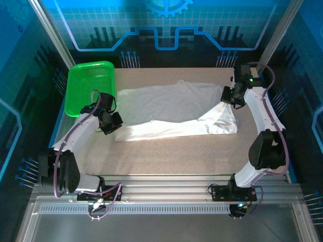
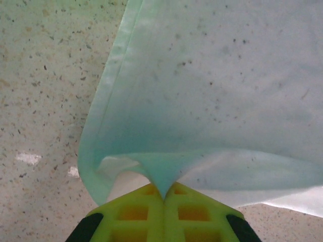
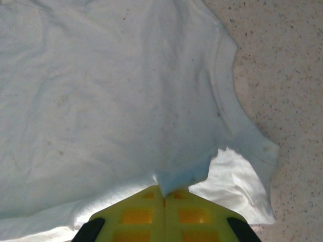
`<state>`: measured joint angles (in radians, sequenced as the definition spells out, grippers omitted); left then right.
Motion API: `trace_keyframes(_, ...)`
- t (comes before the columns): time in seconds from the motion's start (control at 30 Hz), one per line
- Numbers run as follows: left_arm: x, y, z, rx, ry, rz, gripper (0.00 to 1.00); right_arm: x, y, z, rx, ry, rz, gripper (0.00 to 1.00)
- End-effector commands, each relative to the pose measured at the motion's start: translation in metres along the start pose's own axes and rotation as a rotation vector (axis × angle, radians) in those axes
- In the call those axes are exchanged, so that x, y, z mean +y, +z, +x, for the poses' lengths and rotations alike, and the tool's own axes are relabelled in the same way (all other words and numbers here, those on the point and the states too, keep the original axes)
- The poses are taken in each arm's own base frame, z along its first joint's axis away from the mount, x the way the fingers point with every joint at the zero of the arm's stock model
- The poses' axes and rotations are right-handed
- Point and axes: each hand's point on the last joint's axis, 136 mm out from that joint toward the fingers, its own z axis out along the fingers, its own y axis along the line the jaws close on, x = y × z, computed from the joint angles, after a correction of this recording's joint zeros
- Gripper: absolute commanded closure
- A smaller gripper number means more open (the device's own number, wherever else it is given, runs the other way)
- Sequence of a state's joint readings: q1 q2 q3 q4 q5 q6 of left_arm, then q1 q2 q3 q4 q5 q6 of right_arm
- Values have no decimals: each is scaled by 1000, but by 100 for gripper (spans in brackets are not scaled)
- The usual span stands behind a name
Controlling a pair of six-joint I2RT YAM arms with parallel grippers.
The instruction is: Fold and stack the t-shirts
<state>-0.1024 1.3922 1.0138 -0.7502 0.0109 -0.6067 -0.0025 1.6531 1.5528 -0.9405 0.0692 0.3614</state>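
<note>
Left hand (image 1: 112,122) and right hand (image 1: 230,99) each pinch one end of the t-shirt (image 1: 166,106). It's stretched between them, long axis parallel to the table's (image 1: 176,156) far edge.

No legible text, numbers, labels or brand marks anywhere. The nearest thing to a sign is a gear emblem (image 1: 168,7) with circuit-trace lines (image 1: 166,38), printed in light blue on the blue back wall panel (image 1: 101,20) at the far side of the counter.
</note>
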Motion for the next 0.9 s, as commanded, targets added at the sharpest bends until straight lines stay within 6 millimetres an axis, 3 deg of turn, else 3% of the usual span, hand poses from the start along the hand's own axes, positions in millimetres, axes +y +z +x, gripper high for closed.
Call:
trace_keyframes(0.0, -3, 0, -21, -45, 42, -14, 100, 10, 5, -16, -19, -71, 6, 99)
trace_keyframes(0.43, -9, 36, -59, -46, 45, -60, 99, 24, 66, -43, 29, -101, 35, 95)
trace_keyframes(0.47, -11, 38, -62, -46, 41, -56, 94, 26, 75, -46, 36, -90, 28, 93)
trace_keyframes(0.53, -20, 39, -73, -66, 35, -34, 74, 36, 90, -60, 36, -37, -42, 88)
trace_keyframes(0.57, -27, 37, -79, -80, 31, -12, 60, 46, 97, -72, 24, 2, -120, 81)
trace_keyframes(0.6, -34, 32, -86, -99, 25, 12, 48, 56, 101, -83, 18, 56, -219, 65)
trace_keyframes(0.67, -51, 16, -97, -119, 14, 60, 34, 74, 93, -108, -5, 152, -400, 49)
trace_keyframes(0.73, -70, -10, -100, -147, 16, 117, 26, 82, 67, -120, -33, 147, -441, 37)
trace_keyframes(0.8, -90, -37, -89, -168, 35, 195, 14, 82, 39, -104, -25, 83, -404, 32)
trace_keyframes(0.87, -106, -56, -67, -152, 59, 267, 11, 76, 23, -69, 40, 67, -355, 32)
